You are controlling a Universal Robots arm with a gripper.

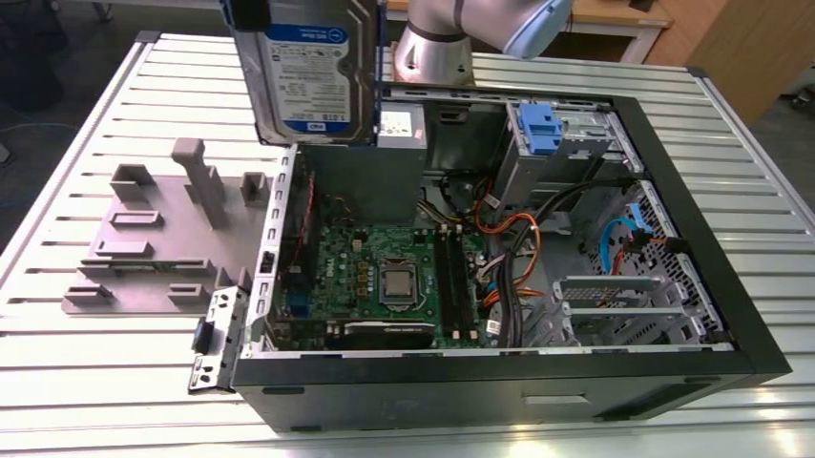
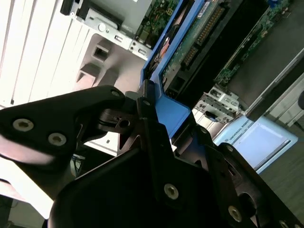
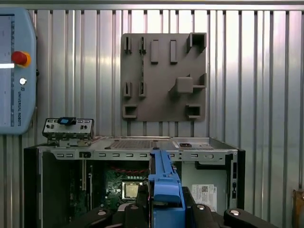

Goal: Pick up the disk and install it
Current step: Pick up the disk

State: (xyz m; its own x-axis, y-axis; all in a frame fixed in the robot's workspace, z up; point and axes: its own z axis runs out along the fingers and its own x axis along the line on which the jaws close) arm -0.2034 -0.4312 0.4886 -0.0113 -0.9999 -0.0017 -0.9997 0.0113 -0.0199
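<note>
Partly, my grip is hard to judge from outside: in the exterior view the disk [image 1: 312, 76] is cut off by the upper edge, so the place where I hold it lies beyond the frame. In the first wrist view the disk stands edge-on as a thin blue strip, and its label is hidden. In the second wrist view my own black body covers much of the scene below.

The surface is a ribbed metal table [image 1: 102, 382]. On it lies an open computer case [image 1: 510, 391] with its motherboard [image 1: 382, 277] exposed and a blue bracket [image 1: 537, 124] in the drive bay. A grey fixture plate [image 1: 153, 248] lies beside the case, on the exterior view's left. A teach pendant [image 3: 16, 71] is held up at the table's edge, and wooden furniture [image 1: 713, 38] stands behind.

My gripper [image 2: 164, 118] is closed on the blue end tab of the disk, with the black fingers [image 2: 147, 123] pressing it from both sides. The disk hangs upright from my jaws, its label facing the exterior camera, raised over the case at its far corner on the exterior view's left.
</note>
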